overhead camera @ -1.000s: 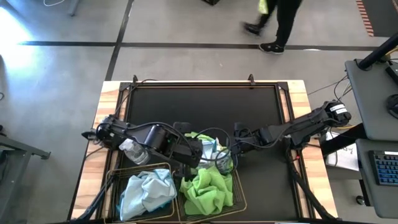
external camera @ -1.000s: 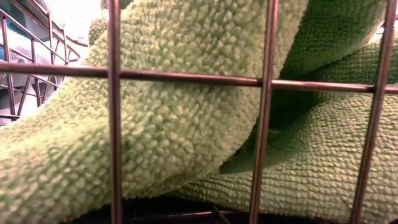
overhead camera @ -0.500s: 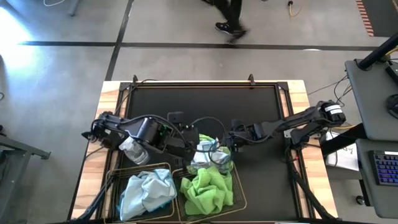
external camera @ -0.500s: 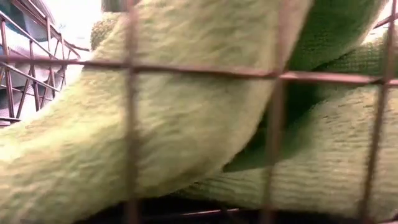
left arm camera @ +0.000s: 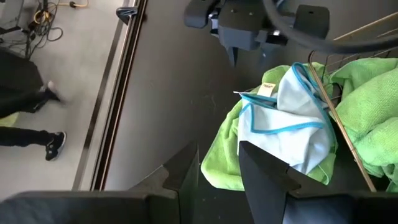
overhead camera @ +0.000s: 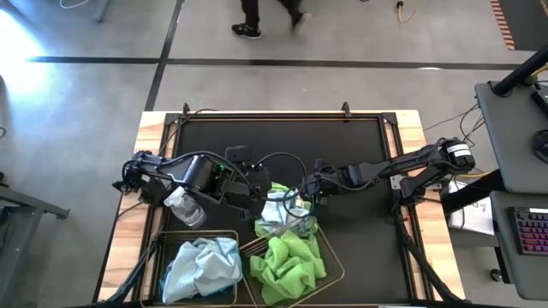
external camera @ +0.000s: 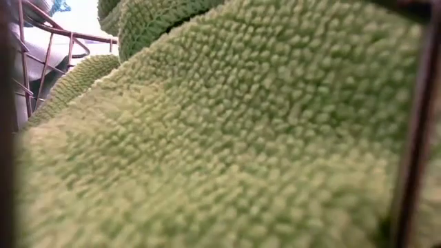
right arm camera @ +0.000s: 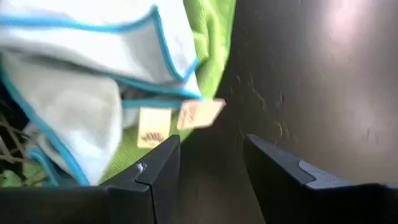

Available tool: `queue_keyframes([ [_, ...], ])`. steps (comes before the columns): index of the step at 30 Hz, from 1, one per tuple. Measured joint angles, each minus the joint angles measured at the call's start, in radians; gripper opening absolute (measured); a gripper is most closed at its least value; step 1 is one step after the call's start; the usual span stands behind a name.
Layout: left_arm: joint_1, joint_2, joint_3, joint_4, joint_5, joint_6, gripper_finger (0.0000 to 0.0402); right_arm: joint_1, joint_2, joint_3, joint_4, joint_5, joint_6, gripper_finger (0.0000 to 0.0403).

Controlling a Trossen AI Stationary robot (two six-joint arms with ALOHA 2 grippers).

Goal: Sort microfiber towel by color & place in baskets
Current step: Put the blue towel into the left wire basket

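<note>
The sorting looks mostly done, with one small heap left. Taking the black mat (overhead camera: pixel 282 145) as landmark: at its front edge stand two wire baskets side by side. The left basket (overhead camera: pixel 199 295) holds a crumpled pale blue towel (overhead camera: pixel 204 263); the right basket (overhead camera: pixel 332 272), turned askew, holds a bunched green towel (overhead camera: pixel 291 261). Just behind the right basket, on the mat near its middle front, lies the remaining heap: a white towel with blue edging (left arm camera: pixel 292 118) on top of another green towel (left arm camera: pixel 227 155), up against the basket's outside. By my judgement these two must yet be parted and dropped in.

The left pincer (overhead camera: pixel 253 186) and the right pincer (overhead camera: pixel 310 185) stand at either side of that heap, both with fingers apart and holding nothing.

The mat covers most of a pale wooden worktop (overhead camera: pixel 152 137). A clear bottle (overhead camera: pixel 183 208) lies at the mat's left front. Beyond is a grey floor with dark lines, where a person's legs (overhead camera: pixel 267 15) pass; a desk with a keyboard (overhead camera: pixel 531 231) stands at the right.
</note>
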Motion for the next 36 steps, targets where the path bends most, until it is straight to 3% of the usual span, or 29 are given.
queue_keyframes([
  [10, 0.000, -0.014, 0.000, -0.013, -0.005, -0.001, 0.0100, -0.033, 0.010, 0.079, 0.003, 0.001, -0.058, 0.0173],
  [22, 0.002, -0.071, 0.000, -0.041, -0.108, -0.004, 0.0100, -0.148, 0.120, 0.081, 0.089, -0.078, -0.049, 0.0173],
  [36, 0.040, -0.089, 0.000, -0.041, -0.140, -0.005, 0.0100, -0.150, 0.224, 0.210, -0.020, -0.096, -0.061, 0.0173],
])
